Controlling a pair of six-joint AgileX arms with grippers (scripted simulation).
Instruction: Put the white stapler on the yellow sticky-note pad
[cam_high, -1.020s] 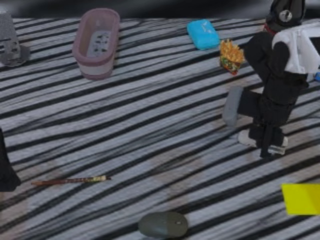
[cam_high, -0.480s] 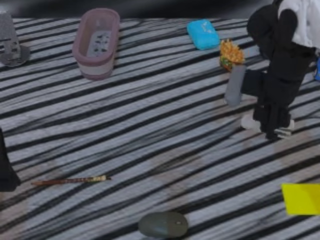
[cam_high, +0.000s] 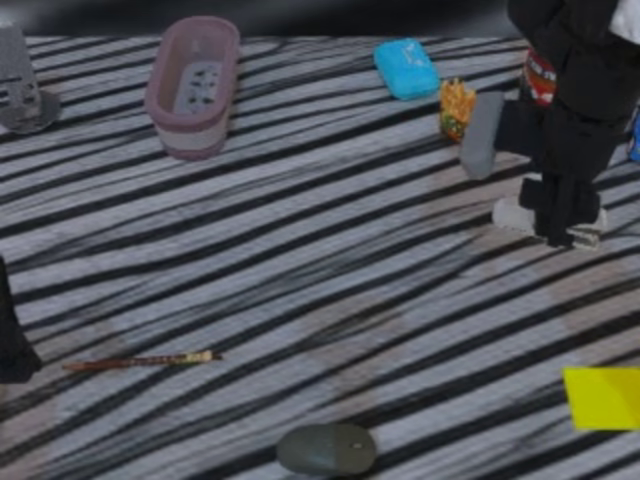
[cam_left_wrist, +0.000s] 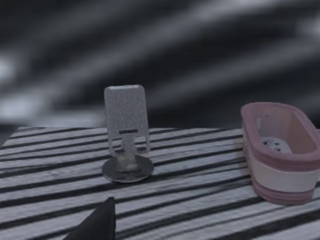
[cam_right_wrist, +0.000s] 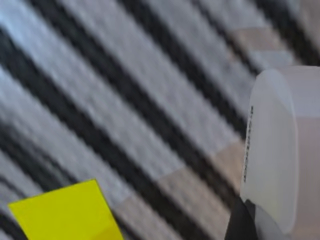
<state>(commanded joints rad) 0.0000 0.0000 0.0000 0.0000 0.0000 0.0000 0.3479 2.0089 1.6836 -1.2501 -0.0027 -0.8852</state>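
The white stapler hangs crosswise in my right gripper, which is shut on its middle; a pale end sticks out on each side of the dark fingers. It is at the right of the table, well back from the yellow sticky-note pad, which lies flat at the front right edge. From the right wrist the stapler fills one side, one dark finger lies against it, and the pad sits apart on the striped table. My left arm stays parked at the left edge.
A pink tub and a grey phone stand are at the back left. A blue case and a fries packet lie at the back, close to the right arm. A dark mouse and a thin stick lie in front.
My right arm has carried the stapler toward the back and slightly right, away from the pad. The left arm and everything else have stayed put.
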